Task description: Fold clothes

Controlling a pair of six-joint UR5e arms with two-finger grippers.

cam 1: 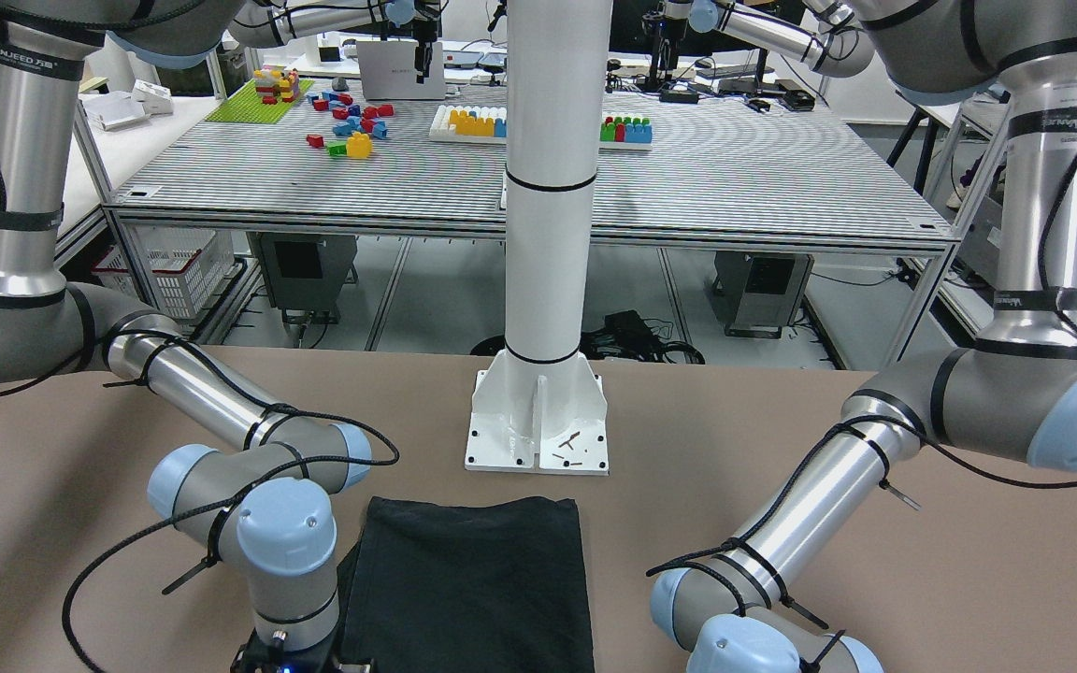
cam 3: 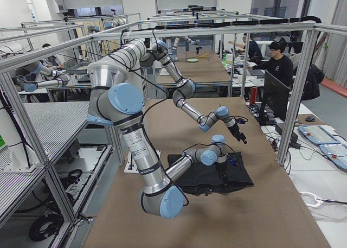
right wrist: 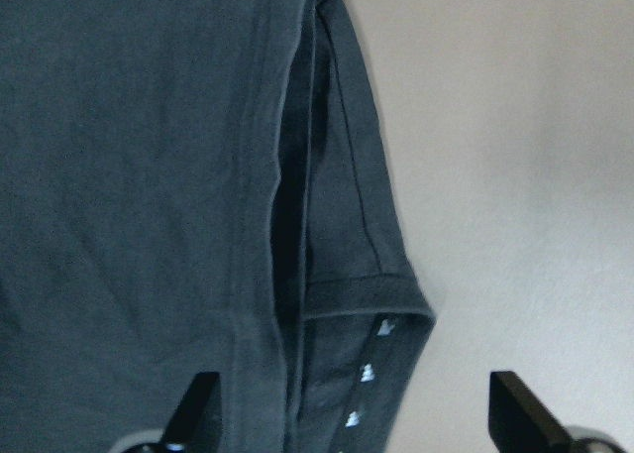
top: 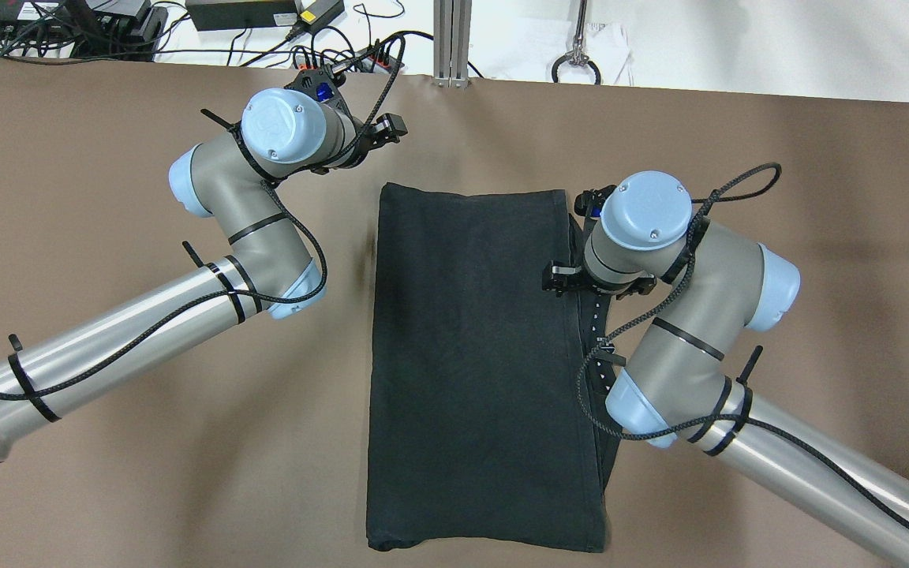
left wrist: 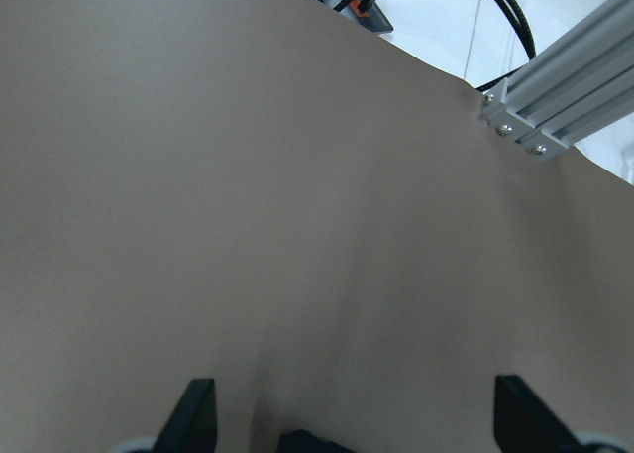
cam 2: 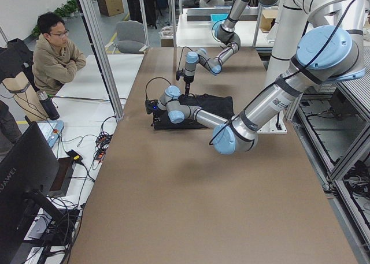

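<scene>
Right pincer point(right wrist: 357, 413), released, hangs over the garment's point(top: 478, 355) right edge; left pincer point(left wrist: 357, 418), also released, hovers near the counter's point(top: 107, 473) far edge.

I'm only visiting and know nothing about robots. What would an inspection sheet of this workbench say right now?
Surface: brown table, flat.
Job's things: dark garment lies flat mid-table, folded into a rectangle; a layer with small white marks pokes out along one long edge.
Clutter: a few small dark bits on the white pillar's base; nothing else seen.
Grippers: left claw open over bare table; right claw open above the garment's edge.
Cables: black cables strapped along both arms, with loose loops.
Surroundings: coloured blocks on a table behind the robot; a seated person watches.
</scene>
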